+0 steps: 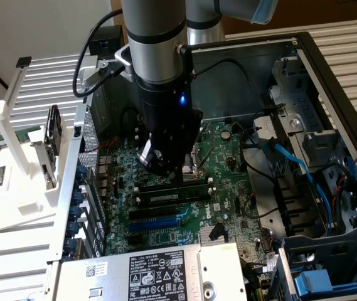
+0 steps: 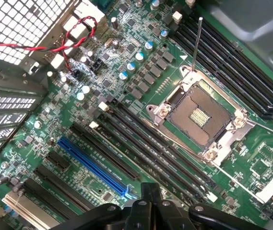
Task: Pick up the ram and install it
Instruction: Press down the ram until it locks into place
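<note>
We see open computer case [image 1: 329, 75], green motherboard [image 1: 228, 188] inside. Arm [image 1: 156, 63] hangs over board, near empty processor socket [image 2: 201, 117]. Ram [image 1: 172, 196] sits in black slot just below fingers [image 1: 165, 168]. Fingers together, holding nothing.

Ram [image 1: 172, 195] apparently in motherboard slot [image 1: 165, 188]

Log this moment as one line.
end effector: shut, low over motherboard slots | ram: standing in a slot beside it | held: nothing seen
</note>
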Robot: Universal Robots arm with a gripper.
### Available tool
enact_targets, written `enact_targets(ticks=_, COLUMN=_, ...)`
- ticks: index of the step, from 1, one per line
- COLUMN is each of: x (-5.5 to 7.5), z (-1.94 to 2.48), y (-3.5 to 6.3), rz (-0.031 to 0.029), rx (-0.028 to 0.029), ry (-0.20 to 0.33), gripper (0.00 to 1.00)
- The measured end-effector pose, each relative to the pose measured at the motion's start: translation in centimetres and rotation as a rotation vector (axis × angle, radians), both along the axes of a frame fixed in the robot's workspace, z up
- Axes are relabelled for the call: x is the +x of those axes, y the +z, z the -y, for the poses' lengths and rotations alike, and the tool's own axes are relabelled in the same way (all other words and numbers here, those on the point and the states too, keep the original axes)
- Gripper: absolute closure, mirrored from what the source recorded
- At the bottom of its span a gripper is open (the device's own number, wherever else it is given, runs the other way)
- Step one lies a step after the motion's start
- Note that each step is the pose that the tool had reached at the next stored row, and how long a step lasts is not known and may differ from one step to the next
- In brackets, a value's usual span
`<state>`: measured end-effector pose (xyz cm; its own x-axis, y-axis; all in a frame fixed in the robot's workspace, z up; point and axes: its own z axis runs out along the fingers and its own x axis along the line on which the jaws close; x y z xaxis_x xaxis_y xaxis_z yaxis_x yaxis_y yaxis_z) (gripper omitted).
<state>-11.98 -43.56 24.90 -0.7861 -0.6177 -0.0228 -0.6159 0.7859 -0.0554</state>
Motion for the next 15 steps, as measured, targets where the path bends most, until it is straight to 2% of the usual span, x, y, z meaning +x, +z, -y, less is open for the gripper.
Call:
enact_targets(ticks=6, x=0.0, z=0.0, y=0.0, rz=0.0, rx=0.0, ry=-0.069, gripper=0.89)
enact_targets(ticks=7, x=0.0, z=0.0, y=0.0, rz=0.0, rx=0.0, ry=-0.096, gripper=0.89)
enact_targets(ticks=15, x=0.0, z=0.0, y=0.0, rz=0.0, rx=-0.0001, ry=-0.209, gripper=0.89)
